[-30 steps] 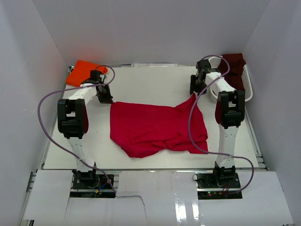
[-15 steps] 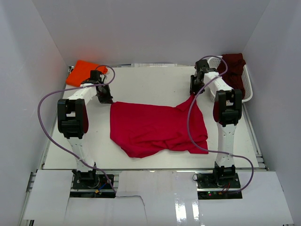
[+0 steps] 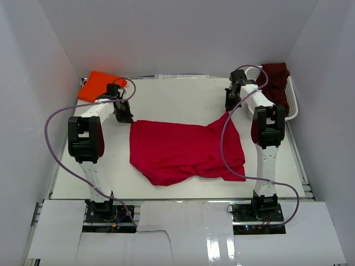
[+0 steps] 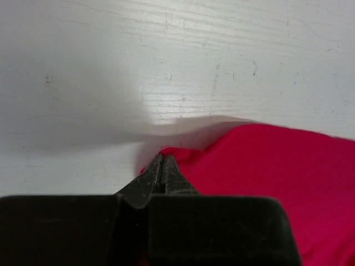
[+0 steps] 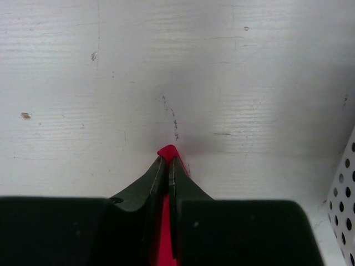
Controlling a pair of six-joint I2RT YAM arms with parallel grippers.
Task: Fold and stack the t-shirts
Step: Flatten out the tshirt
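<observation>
The red t-shirt lies spread but rumpled across the middle of the table. It is creased and partly folded along its near edge, with its far right corner drawn into a narrow point and its far left corner stretched outward. The orange t-shirt sits bunched at the table's far left corner, well apart from the red one. The dark maroon t-shirt is heaped in the white basket at the far right.

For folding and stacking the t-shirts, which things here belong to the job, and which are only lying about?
Belongs to the job:
- red t-shirt, spread on the table, pinched by the left gripper and the right gripper
- orange t-shirt, far left corner
- maroon t-shirt, draped on the basket

Only lying about:
- white basket
</observation>
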